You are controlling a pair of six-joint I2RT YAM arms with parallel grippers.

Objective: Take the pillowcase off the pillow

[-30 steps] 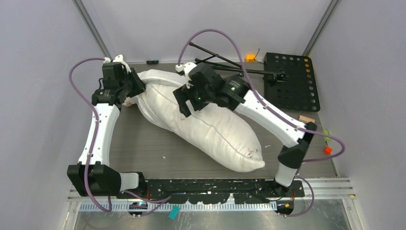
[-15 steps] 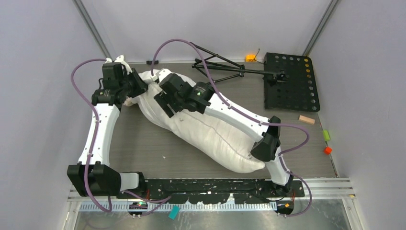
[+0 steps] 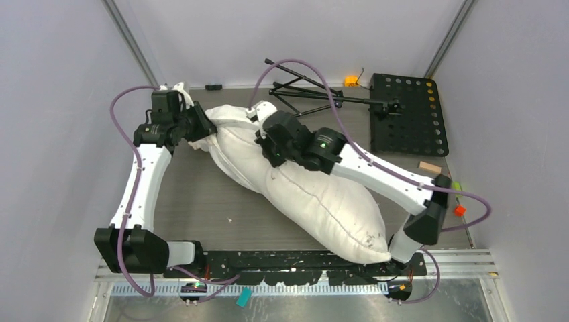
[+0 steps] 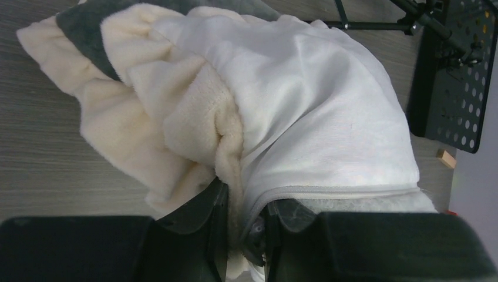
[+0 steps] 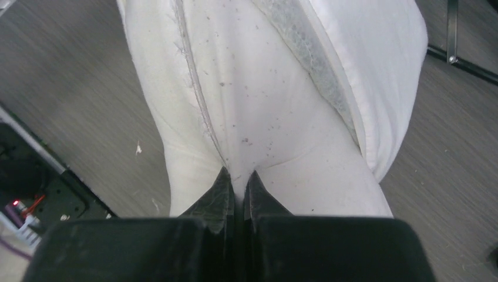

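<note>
The pillow [image 3: 322, 201] lies slantwise on the table, plump and off-white with faint specks. Its far left end is still inside the bunched pillowcase [image 3: 225, 121]. In the left wrist view the pillowcase [image 4: 317, 106] shows its white face, a cream frill and a strip of grey plush. My left gripper [image 3: 203, 127] is shut on the frilled edge of the pillowcase, the fabric pinched between its jaws [image 4: 244, 205]. My right gripper [image 3: 267, 149] is shut on a fold of the pillow [image 5: 264, 88] beside its seam, just below the pillowcase's open edge [image 5: 382, 76].
A black folding stand [image 3: 315, 94] lies at the back of the table. A black perforated plate [image 3: 409, 114] sits at the back right. Near the right edge are a wooden block [image 3: 429, 167], a green piece [image 3: 457, 189] and an orange cube [image 3: 459, 210].
My right gripper has shut on the pillow and drawn it toward the near right; the pillow's near end now reaches the front rail. My left gripper, still gripping, shifted slightly right.
</note>
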